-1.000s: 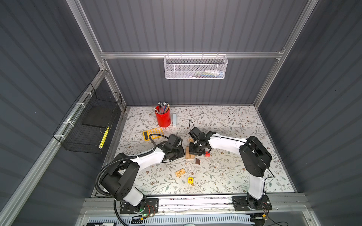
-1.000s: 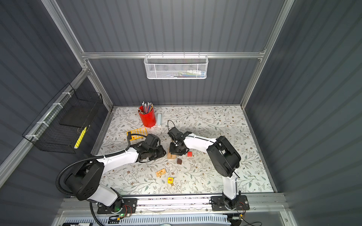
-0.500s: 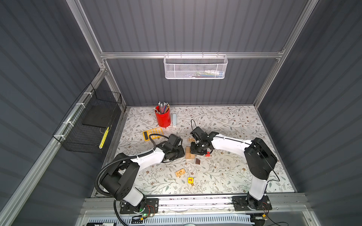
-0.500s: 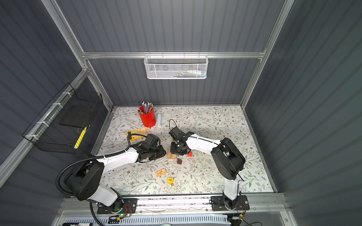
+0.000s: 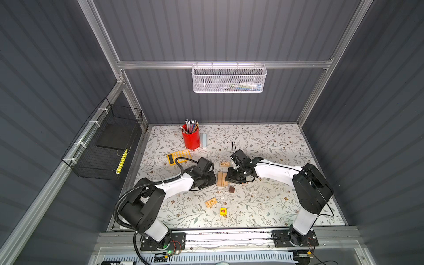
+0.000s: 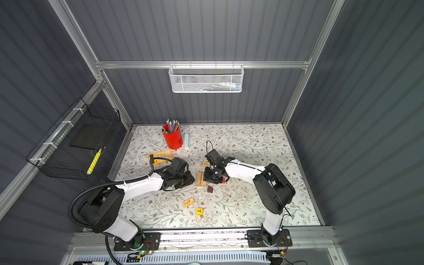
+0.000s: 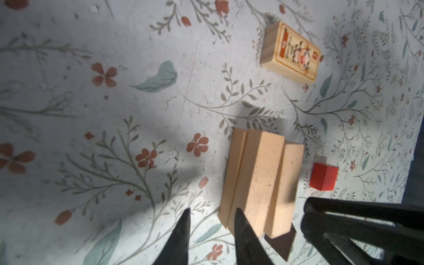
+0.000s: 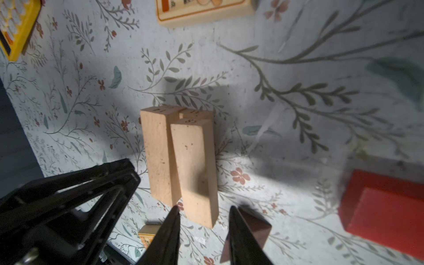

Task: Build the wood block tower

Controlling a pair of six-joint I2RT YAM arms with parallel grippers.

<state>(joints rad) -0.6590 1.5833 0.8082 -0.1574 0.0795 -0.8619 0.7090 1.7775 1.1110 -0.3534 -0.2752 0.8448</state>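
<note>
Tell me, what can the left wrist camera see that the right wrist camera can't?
Only the left wrist view shows the whole picture face of the printed block. Only the right wrist view shows a corner of the orange calculator and a second little printed block. Both show the stacked wooden planks, the red cube and the dark brown wedge.

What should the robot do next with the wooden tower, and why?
Probably close the right end effector on the top plank and turn it straight. That plank lies crooked across the two bottom planks, and the open jaws seem to flank its near end. A squarer base should carry the red cube better later.
</note>
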